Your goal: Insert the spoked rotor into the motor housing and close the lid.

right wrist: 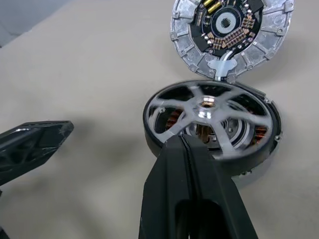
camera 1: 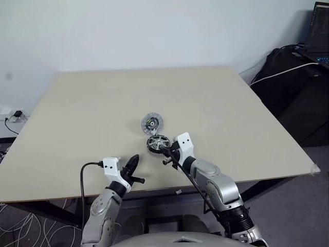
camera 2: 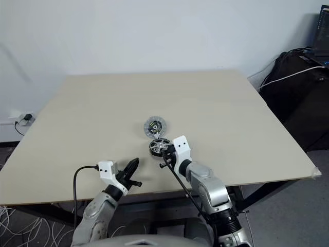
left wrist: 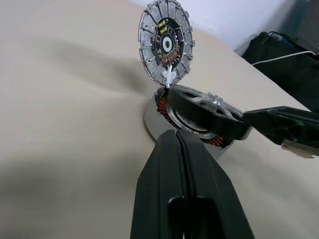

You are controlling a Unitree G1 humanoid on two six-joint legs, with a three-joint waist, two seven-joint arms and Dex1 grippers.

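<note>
On a pale wooden desk (camera 1: pixel 92 113), the spoked rotor (right wrist: pixel 212 117) is held just above the mouth of the motor housing (right wrist: pixel 164 142), its silver spokes lying over the copper windings, while the lid (right wrist: pixel 230 34) lies just beyond, dark-centred face up and touching the housing's far rim. The right hand (camera 1: pixel 165 151), fingers pressed together and holding the rotor, has its tips at the housing's near edge against the rotor's rim. The left hand (camera 1: pixel 132 165), likewise closed but empty, hangs near the desk's front edge, a little apart from the housing. The rotor looks blurred in the right wrist view and is not yet seated. The risk, as it appears: a sideways nudge from the closed right fingertips could set the rotor askew in the bore or shove the unheld housing along the desk into the lid. A crooked rotor would likely keep the lid from closing flat.
</note>
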